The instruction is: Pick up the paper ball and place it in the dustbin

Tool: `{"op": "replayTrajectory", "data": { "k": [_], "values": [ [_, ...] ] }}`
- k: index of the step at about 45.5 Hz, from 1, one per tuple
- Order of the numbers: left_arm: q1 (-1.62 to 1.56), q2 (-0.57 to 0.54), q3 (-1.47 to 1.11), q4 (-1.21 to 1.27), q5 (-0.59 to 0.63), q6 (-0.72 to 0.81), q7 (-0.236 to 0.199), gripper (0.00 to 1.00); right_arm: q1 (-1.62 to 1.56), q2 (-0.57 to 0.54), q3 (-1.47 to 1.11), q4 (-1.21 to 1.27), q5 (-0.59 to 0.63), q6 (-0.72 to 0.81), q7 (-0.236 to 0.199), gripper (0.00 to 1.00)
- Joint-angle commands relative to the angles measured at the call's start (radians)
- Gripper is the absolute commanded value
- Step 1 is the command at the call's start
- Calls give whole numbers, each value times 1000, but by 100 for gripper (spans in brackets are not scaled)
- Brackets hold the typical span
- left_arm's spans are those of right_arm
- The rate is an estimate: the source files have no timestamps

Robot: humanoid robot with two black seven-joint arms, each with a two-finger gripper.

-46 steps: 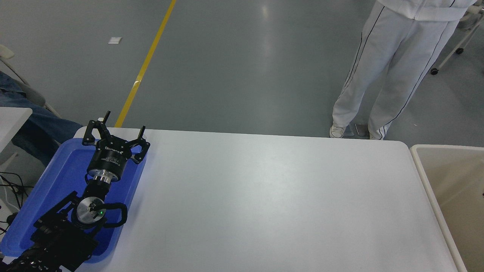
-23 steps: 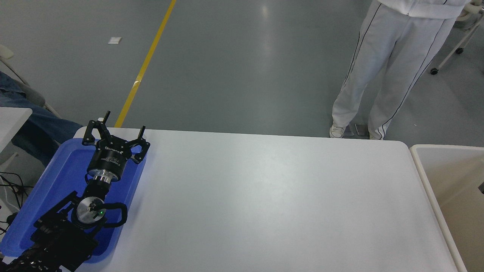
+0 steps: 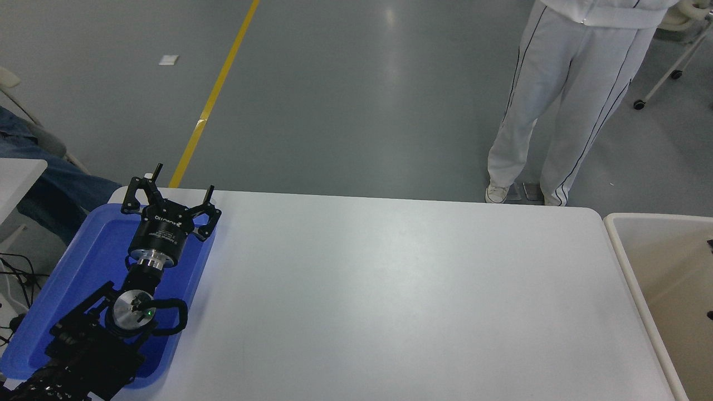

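Note:
The cream-beige dustbin (image 3: pixel 614 236) stands against the table's right end, cut off by the picture's right edge. The paper ball is out of view. Two small black bits of my right arm (image 3: pixel 710 243) show at the right edge over the dustbin's inside; too little shows to tell its state. My left gripper (image 3: pixel 181 192) is parked at the lower left, open and empty, above the far end of a blue tray.
The blue shallow tray (image 3: pixel 92 253) lies at the table's left edge under the left arm. A person in white trousers (image 3: pixel 551 100) stands beyond the table's far right corner. A seated person's leg (image 3: pixel 53 189) is at the far left.
Small black bits of the right arm have come into view at the right edge over the dustbin. The standing person has shifted slightly. The left arm has not moved.

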Motion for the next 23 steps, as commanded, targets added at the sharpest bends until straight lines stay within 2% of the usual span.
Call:
{"op": "replayTrajectory", "data": {
  "k": [1,6,14,18,23],
  "values": [
    [0,0,0,0,0,0,0,100,-51,-43,365,180,163,52,37,99],
    [0,0,0,1,0,0,0,100,-62,-29,361,210,226,91,185,99],
    [0,0,0,0,0,0,0,100,-97,-16,361,287,230,231,442,99],
    [2,0,0,0,0,0,0,100,-129,-12,361,344,230,297,503,99],
    [0,0,0,1,0,0,0,100,-146,25,370,392,230,297,506,100]
  ]
}}
